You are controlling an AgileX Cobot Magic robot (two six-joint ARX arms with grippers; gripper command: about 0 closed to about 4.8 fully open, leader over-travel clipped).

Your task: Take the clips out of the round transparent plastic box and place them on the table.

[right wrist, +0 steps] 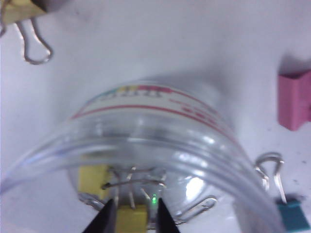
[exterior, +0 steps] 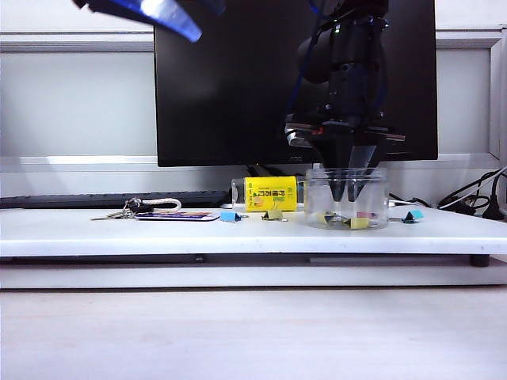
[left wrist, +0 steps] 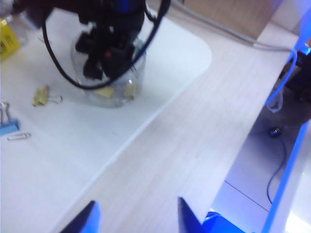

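The round transparent plastic box (exterior: 347, 198) stands on the white table (exterior: 238, 233), right of the middle. My right gripper (exterior: 348, 194) reaches down into it from above, its tips still above the jar floor. In the right wrist view it (right wrist: 135, 218) is open, its fingers either side of a pale-yellow clip (right wrist: 132, 216) lying below them, with a gap on one side. More clips lie in the jar (exterior: 359, 223), (right wrist: 93, 182). One yellow clip (exterior: 274, 214), (left wrist: 41, 95) lies on the table left of the jar. My left gripper (left wrist: 138, 216) hangs open and empty, high at the upper left (exterior: 170, 16).
A yellow packet (exterior: 271, 193) stands behind the loose clip. A blue clip (exterior: 230, 216), a card (exterior: 178, 215) and keys (exterior: 131, 210) lie to the left. A teal clip (exterior: 413, 215) and a pink clip (right wrist: 296, 99) lie by the jar. A monitor (exterior: 293, 79) stands behind.
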